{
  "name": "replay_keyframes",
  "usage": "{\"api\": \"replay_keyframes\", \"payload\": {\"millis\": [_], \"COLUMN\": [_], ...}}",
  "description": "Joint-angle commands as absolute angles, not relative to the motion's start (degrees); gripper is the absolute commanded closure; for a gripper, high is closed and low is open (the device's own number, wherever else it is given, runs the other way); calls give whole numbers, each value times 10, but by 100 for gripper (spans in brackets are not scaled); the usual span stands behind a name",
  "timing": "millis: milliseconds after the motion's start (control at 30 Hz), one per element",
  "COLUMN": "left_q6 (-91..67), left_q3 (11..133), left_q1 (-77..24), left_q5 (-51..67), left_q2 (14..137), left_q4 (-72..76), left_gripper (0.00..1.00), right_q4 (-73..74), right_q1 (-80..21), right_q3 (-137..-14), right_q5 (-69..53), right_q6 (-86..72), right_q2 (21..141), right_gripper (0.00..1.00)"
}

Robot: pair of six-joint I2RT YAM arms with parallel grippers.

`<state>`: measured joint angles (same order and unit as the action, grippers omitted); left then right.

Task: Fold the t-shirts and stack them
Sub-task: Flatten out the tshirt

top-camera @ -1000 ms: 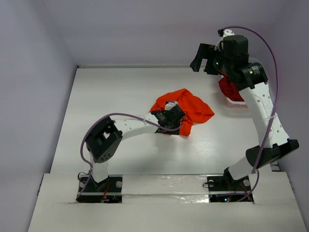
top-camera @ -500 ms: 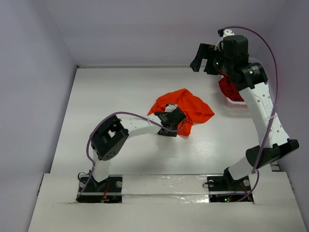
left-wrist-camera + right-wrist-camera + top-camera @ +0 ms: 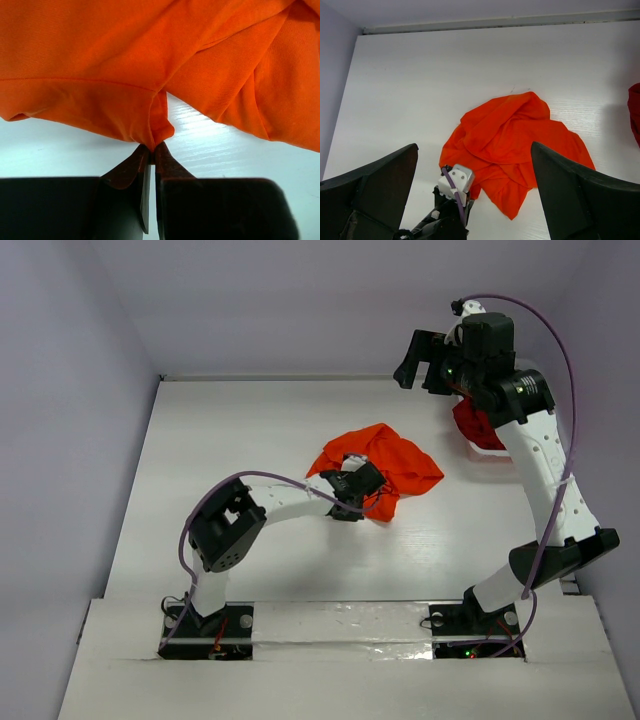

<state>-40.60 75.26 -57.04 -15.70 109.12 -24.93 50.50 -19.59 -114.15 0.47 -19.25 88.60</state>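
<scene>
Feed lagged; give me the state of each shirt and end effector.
orange t-shirt: crumpled on the table, one fold pinched.
left end effector: shut on the orange t-shirt's fold.
right end effector: open, empty, raised at far right.
dark red t-shirt: bunched, partly hidden behind the right arm.

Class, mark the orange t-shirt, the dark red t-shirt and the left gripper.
orange t-shirt (image 3: 515,130): right wrist view, middle of the crumpled cloth.
dark red t-shirt (image 3: 476,428): top view, its visible middle.
left gripper (image 3: 151,146): left wrist view, between the closed fingertips.
</scene>
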Motion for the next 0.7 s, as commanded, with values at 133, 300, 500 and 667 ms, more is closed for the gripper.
{"api": "replay_keyframes", "payload": {"millis": [133, 300, 500, 667], "left_q6": [-408, -406, -382, -309], "left_q3": [797, 838, 958, 1096], "left_q1": [-573, -566, -487, -380], "left_q5": [-184, -208, -254, -241], "left_q2": [1050, 989, 921, 900], "left_q4": [-312, -393, -494, -522], "left_gripper": [100, 100, 100, 100], "right_q4": [477, 475, 468, 468], "right_q1": [-195, -190, -179, -179], "right_q3": [-1145, -1139, -1135, -1136], "right_q5": [5, -11, -18, -32], "right_q6": [-189, -195, -201, -202], "right_q2": [885, 896, 895, 903], "right_gripper": [0, 0, 0, 0]}}
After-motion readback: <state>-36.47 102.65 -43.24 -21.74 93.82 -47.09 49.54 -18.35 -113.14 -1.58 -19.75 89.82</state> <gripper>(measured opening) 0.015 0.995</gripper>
